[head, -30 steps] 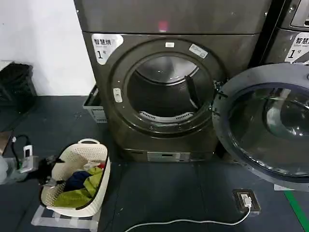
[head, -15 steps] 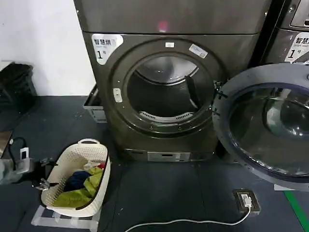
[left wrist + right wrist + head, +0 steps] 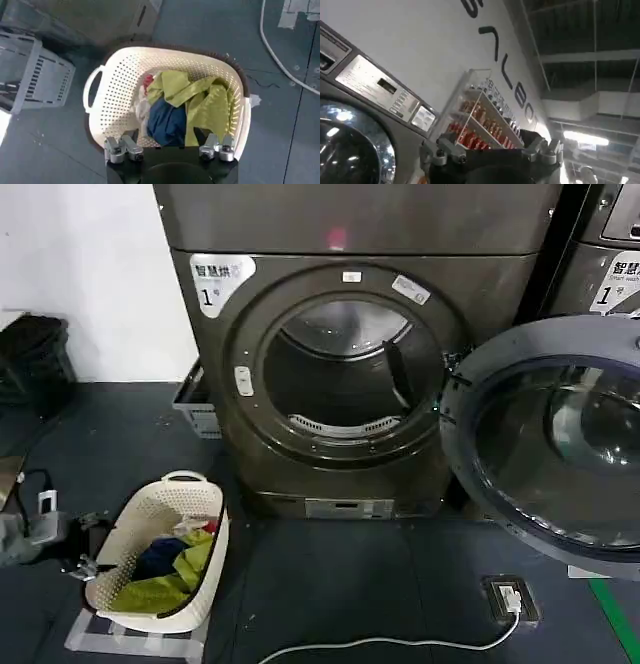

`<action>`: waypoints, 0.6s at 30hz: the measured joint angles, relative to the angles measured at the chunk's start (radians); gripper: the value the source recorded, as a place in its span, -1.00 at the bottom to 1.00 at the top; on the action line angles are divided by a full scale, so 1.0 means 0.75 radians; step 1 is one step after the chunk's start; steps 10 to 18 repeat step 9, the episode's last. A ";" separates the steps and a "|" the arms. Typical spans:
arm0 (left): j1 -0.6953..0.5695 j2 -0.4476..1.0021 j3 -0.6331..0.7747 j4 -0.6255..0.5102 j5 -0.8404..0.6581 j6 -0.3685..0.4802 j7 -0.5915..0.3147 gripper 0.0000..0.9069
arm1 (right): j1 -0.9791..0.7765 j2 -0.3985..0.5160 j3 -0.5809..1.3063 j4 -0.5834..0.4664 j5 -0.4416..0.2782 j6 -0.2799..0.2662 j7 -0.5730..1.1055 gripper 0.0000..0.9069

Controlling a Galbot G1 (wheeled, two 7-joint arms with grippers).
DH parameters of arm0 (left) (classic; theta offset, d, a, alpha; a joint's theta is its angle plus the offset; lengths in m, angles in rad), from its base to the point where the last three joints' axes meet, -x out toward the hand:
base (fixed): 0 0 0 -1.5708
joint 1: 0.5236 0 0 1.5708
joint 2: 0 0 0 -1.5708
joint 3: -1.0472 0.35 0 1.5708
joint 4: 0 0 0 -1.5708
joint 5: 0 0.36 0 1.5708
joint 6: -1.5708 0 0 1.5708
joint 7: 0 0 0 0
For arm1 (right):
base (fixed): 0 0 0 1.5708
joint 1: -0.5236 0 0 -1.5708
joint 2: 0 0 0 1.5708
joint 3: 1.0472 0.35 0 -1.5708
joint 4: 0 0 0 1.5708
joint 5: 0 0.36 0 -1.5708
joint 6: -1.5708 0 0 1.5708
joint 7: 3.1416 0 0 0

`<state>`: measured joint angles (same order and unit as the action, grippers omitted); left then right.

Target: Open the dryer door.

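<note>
The dryer door [image 3: 462, 399] stands swung wide open to the right of the grey dryer [image 3: 300, 474]. Its grey inner face and dark glass [image 3: 570, 454] are turned toward me. The round drum opening [image 3: 340, 379] is uncovered and dark inside. My left gripper [image 3: 72, 546] hangs low at the far left beside the laundry basket, well away from the door. In the left wrist view the left gripper [image 3: 167, 135] is open above the basket's clothes with nothing between its fingers. In the right wrist view my right gripper [image 3: 487, 142] is open and holds nothing.
A white perforated laundry basket [image 3: 195, 584] with green, blue and red clothes sits on the dark floor at front left. A white cable [image 3: 400, 644] runs to a floor socket [image 3: 510, 599]. A second grey machine [image 3: 610, 274] stands at the right. A grey crate [image 3: 195, 409] sits left of the dryer.
My left gripper has drifted a little further toward the left edge and lower. The door and the basket have not moved.
</note>
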<state>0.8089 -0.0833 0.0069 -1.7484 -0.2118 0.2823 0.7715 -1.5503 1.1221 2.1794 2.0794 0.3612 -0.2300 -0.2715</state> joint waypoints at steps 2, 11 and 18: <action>0.000 0.000 0.000 0.002 0.006 -0.001 0.002 1.00 | -0.005 0.000 0.009 0.000 -0.017 0.001 -0.001 1.00; 0.004 0.001 0.000 0.003 0.020 -0.001 0.001 1.00 | -0.009 -0.003 0.027 -0.005 -0.041 0.030 0.019 1.00; 0.004 0.001 0.000 0.003 0.020 -0.001 0.001 1.00 | -0.009 -0.003 0.027 -0.005 -0.041 0.030 0.019 1.00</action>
